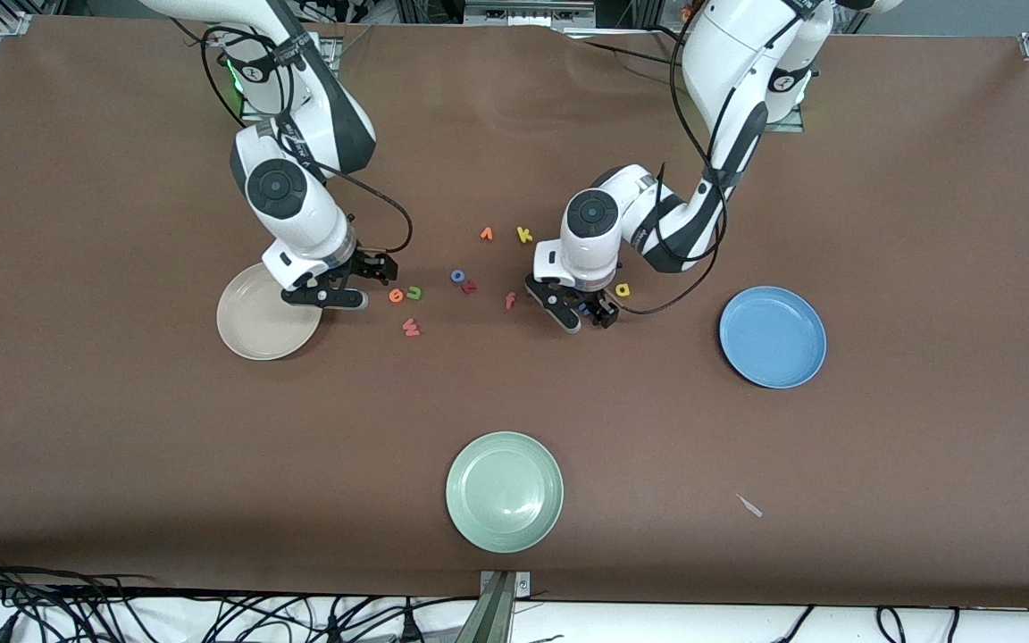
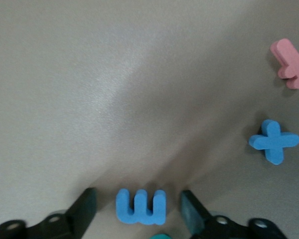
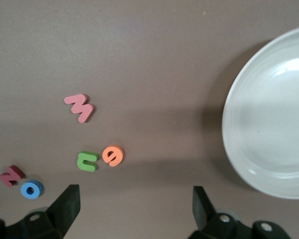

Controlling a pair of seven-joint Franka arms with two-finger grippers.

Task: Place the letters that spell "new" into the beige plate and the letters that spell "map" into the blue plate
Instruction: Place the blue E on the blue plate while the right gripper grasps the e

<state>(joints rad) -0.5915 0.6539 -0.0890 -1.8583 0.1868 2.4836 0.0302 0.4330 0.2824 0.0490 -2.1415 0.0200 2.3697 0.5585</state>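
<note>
Foam, light and squashy: blue m (image 2: 141, 206) flat on table between left gripper (image 2: 138, 209) jaws, apart, not touching; pinch gently across sides. Right gripper (image 3: 134, 206) wide open, moving beside beige plate (image 3: 269, 117).

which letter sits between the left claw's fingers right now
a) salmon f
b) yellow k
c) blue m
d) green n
c: in the left wrist view the blue m lies on the table between the two fingers of the left claw, which have a gap to it on each side.

The left wrist view's lower edge cuts off a teal letter (image 2: 161, 236); the right wrist view's edge crops the beige plate (image 3: 239, 99).
</note>
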